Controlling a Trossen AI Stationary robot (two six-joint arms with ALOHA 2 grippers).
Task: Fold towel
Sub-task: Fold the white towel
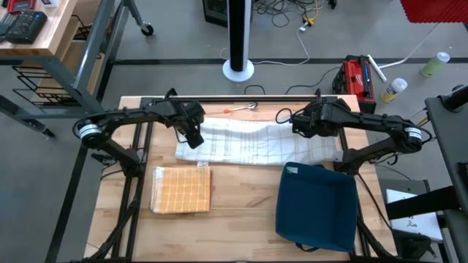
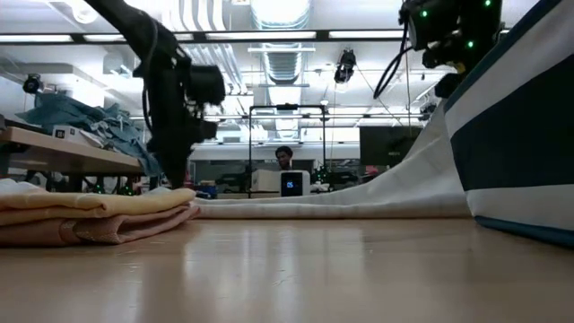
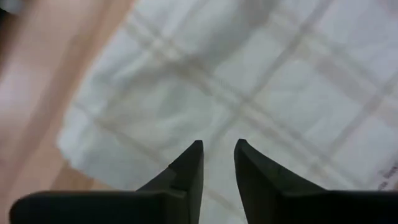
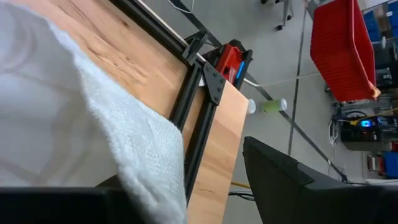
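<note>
A white towel [image 1: 256, 142] with faint check lines lies spread along the far middle of the table. My left gripper [image 1: 196, 140] points down over its left end near a corner [image 3: 81, 146]. It is open by a narrow gap [image 3: 217, 146] with nothing between the fingers. My right gripper [image 1: 302, 128] is raised over the towel's right part and its fingers are partly open [image 4: 205, 174]. In the low view the towel [image 2: 359, 202] climbs from the table toward my right gripper [image 2: 444, 54]. My left gripper's fingertips [image 3: 194, 155] stand over the towel's left end, and whether they touch it I cannot tell. My right gripper has a raised fold of the towel [image 4: 146, 162] draped over one finger, hiding that finger. The other finger [image 4: 280, 180] stands clear of the cloth.
A folded yellow checked towel [image 1: 181, 190] lies near left, also seen in the low view [image 2: 90, 215]. A dark blue fabric bin stands near right. It stands close to the low camera [image 2: 520, 135]. An orange-handled tool [image 1: 241, 109] lies at the table's far edge.
</note>
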